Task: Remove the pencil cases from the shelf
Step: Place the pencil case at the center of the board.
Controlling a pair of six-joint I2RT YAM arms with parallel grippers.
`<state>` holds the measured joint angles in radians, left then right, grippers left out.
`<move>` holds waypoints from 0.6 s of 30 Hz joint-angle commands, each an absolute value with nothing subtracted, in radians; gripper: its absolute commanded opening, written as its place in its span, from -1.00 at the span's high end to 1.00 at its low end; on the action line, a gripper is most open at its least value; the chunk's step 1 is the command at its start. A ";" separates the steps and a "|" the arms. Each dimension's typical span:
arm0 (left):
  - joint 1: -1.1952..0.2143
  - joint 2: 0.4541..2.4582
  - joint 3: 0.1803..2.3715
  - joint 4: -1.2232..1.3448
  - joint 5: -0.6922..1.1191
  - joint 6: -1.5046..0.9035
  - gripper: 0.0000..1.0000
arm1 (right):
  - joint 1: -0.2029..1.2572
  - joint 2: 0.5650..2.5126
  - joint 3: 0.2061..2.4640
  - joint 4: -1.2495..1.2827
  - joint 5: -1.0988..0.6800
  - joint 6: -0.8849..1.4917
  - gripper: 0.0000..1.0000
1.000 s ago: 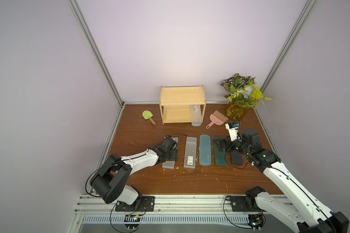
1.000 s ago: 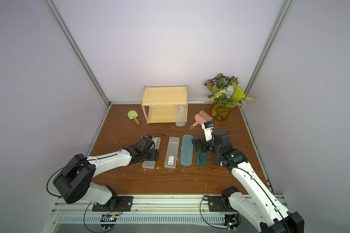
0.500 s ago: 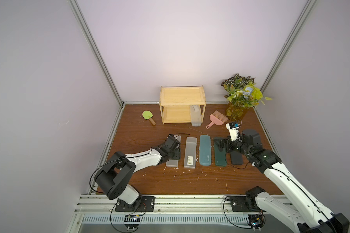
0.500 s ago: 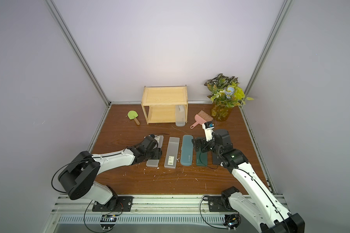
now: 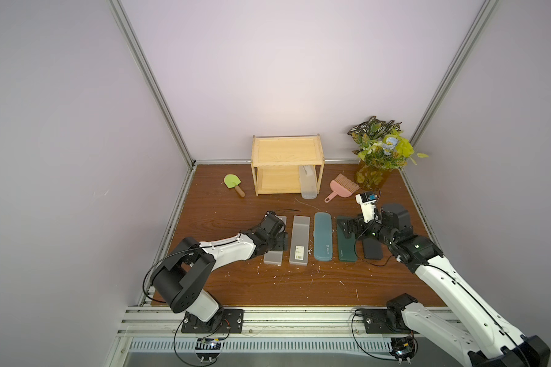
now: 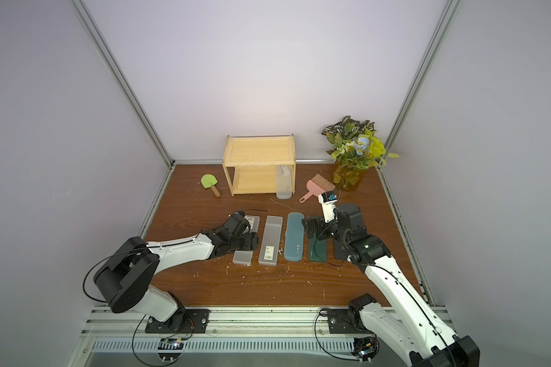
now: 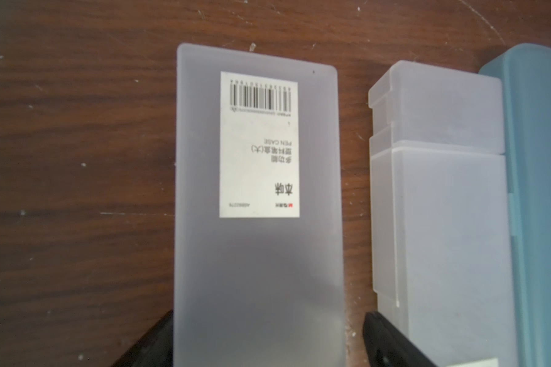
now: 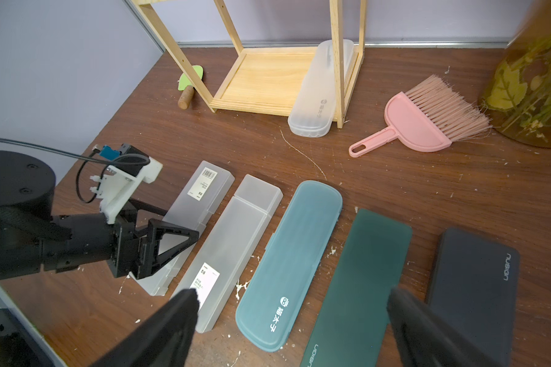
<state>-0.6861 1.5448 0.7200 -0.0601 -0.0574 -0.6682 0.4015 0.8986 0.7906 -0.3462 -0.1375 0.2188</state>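
Observation:
Five pencil cases lie in a row on the table: a frosted one with a barcode (image 5: 273,254) (image 7: 258,248), a second frosted one (image 5: 300,240) (image 7: 439,222), a light teal one (image 5: 323,236) (image 8: 293,254), a dark green one (image 5: 345,246) (image 8: 363,279) and a black one (image 5: 372,251) (image 8: 477,286). My left gripper (image 5: 282,243) (image 7: 269,314) is open astride the barcode case, with a gap at one finger. My right gripper (image 5: 347,230) (image 8: 291,295) hangs wide open above the teal and green cases. A third frosted case (image 5: 308,184) (image 8: 318,95) lies on the shelf's (image 5: 287,152) lower tier, poking out in front.
A pink hand brush (image 5: 341,187) lies right of the shelf, and a green spatula (image 5: 233,184) lies left of it. A vase of leaves (image 5: 376,159) stands in the back right corner. Walls close in the back and both sides.
My left gripper has opened and let go of the barcode case, which now rests on the table slightly nearer its neighbour. The right arm has stayed still.

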 commanded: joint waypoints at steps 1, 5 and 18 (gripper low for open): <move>-0.695 1.534 0.760 -0.098 -0.080 -0.672 -0.78 | 0.397 0.896 0.788 -0.311 -0.152 0.225 -0.98; -0.694 1.537 0.859 -0.170 -0.128 -0.648 -0.81 | 0.397 0.896 0.791 -0.313 -0.152 0.225 -0.98; -0.696 1.804 1.270 -0.154 -0.223 -0.578 -0.98 | 0.397 0.894 0.794 -0.298 -0.159 0.227 -0.98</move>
